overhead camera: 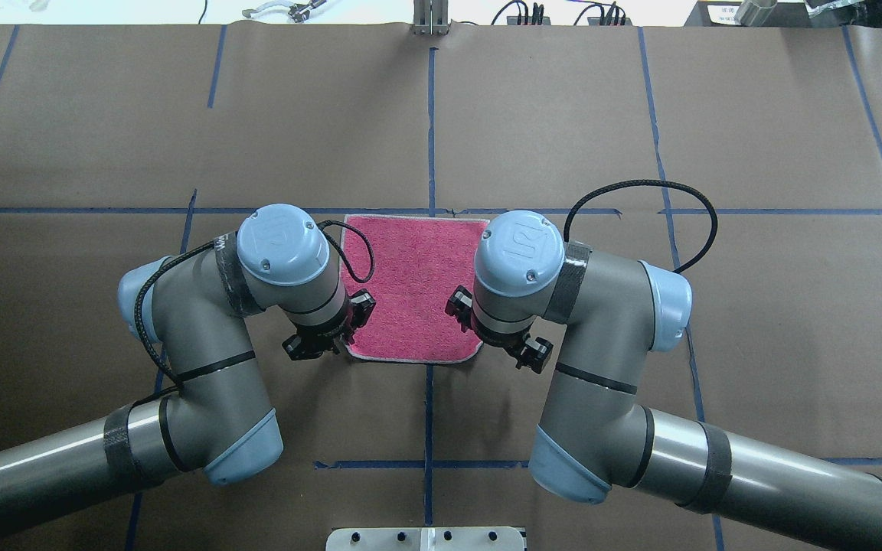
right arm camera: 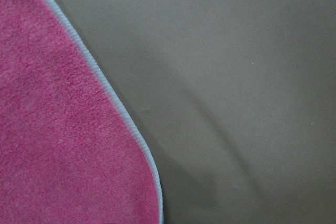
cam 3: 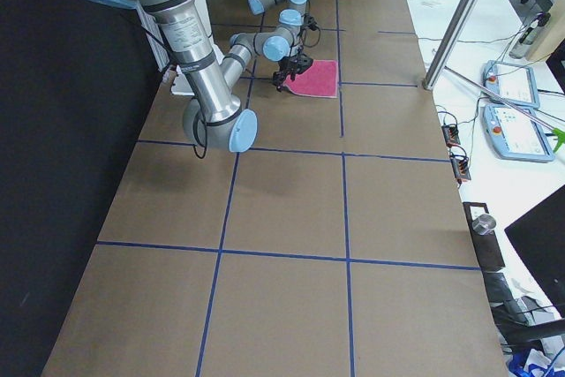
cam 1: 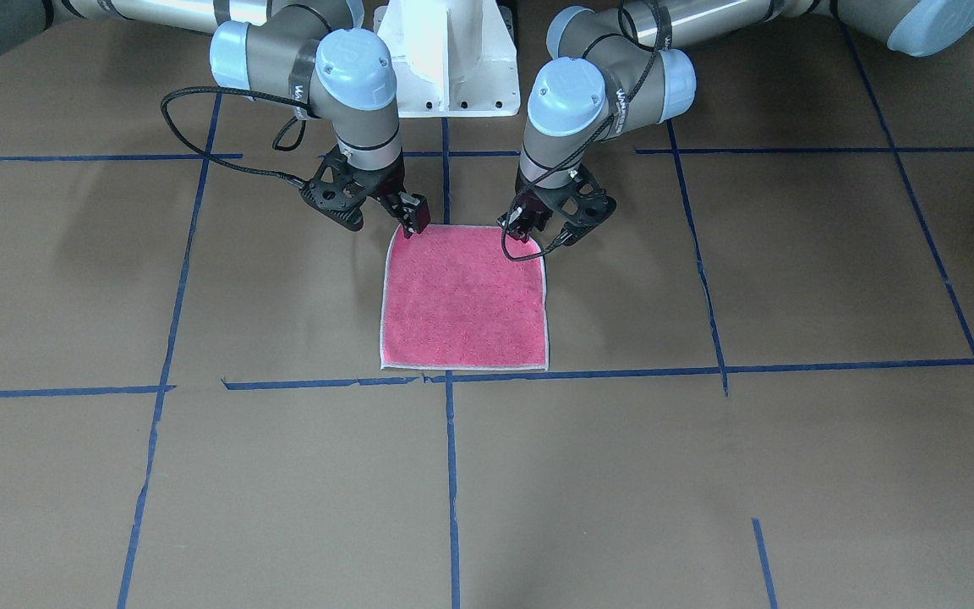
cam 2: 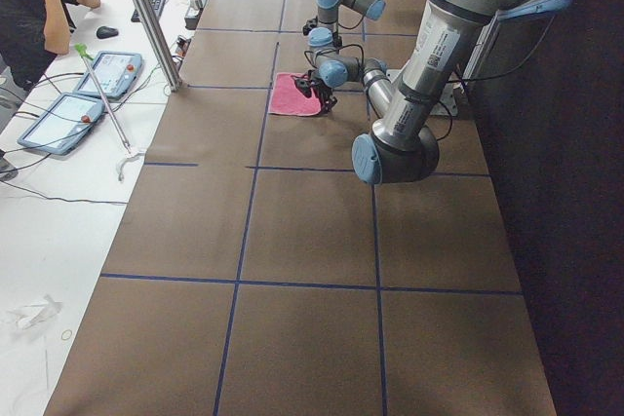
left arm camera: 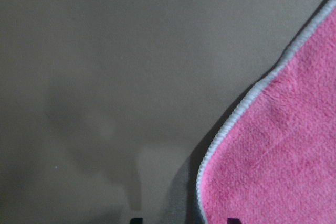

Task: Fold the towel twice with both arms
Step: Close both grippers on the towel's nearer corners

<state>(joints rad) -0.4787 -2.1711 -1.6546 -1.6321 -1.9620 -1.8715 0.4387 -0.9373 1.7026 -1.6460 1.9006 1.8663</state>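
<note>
The small square pink-red terry towel lies flat, pink face up, on the brown paper-covered table, stretching away from both my grippers. My left gripper hangs over one near corner with jaws apart and the pale edging between them; I judge this is to pinch the corner for the first fold. My right gripper is at the other near corner, and whether it is open I cannot tell. No container shows

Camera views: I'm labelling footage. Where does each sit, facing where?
Front-facing: across table, facing the base; left arm, right arm.
Overhead: behind robot, looking down; both arms.
Exterior left: table's left end; left arm nearest.
Exterior right: table's right end; right arm nearest.
Left wrist: above towel corner; fingertips.
Right wrist: above another corner; no body.
All share the towel.
</note>
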